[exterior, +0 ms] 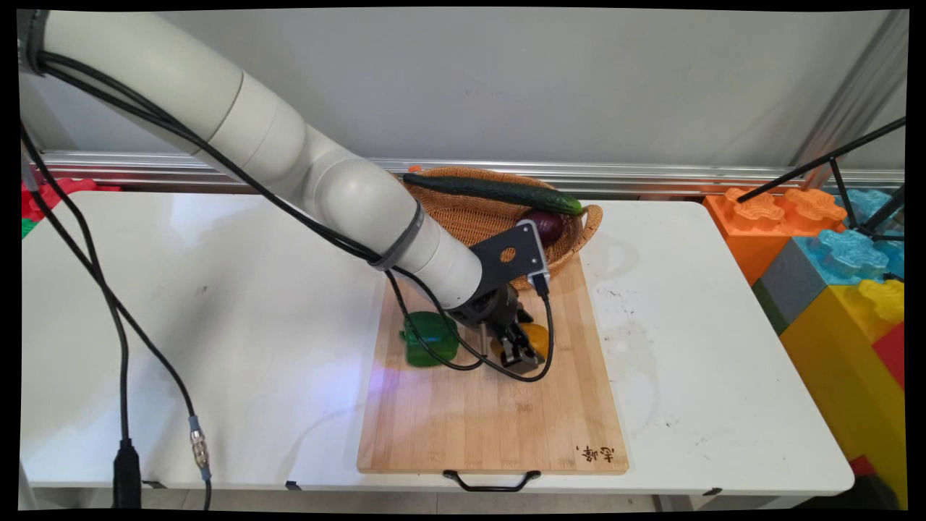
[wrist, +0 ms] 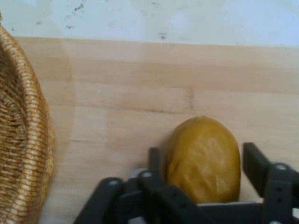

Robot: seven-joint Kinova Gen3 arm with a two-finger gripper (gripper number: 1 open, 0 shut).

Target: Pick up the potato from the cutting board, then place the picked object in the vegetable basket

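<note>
A yellow-orange rounded fruit (wrist: 203,158) lies on the wooden cutting board (wrist: 140,93), in its far half and a little right of its middle. In the main view only a part of the fruit (exterior: 537,337) shows, because the hand covers the rest.

The claw (exterior: 522,354) is low over the board and stands around this fruit. In the hand view the claw (wrist: 201,149) has its two fingers spread apart, one on each side. One finger (wrist: 153,161) is right against the fruit's skin or nearly so; I cannot tell if it truly touches. The other finger (wrist: 254,163) leaves a narrow strip of board visible between itself and the fruit. So the fruit sits between the fingers but is not pinched, and it rests on the wood, not lifted.

Just beside the claw, toward the board's left edge, lies a green pepper (exterior: 430,340), apart from the yellow fruit. The board (exterior: 492,427) lies on the white surface (exterior: 217,289) with a black handle at its near end.

Behind the board, touching its far edge, stands a wicker basket (exterior: 470,210); its woven wall (wrist: 23,140) also fills one side of the hand view. A long cucumber (exterior: 499,192) lies across its rim, and a dark purple vegetable (exterior: 548,224) sits inside, partly hidden by the wrist. Beyond the right end of the surface are big coloured blocks (exterior: 832,253).
</note>
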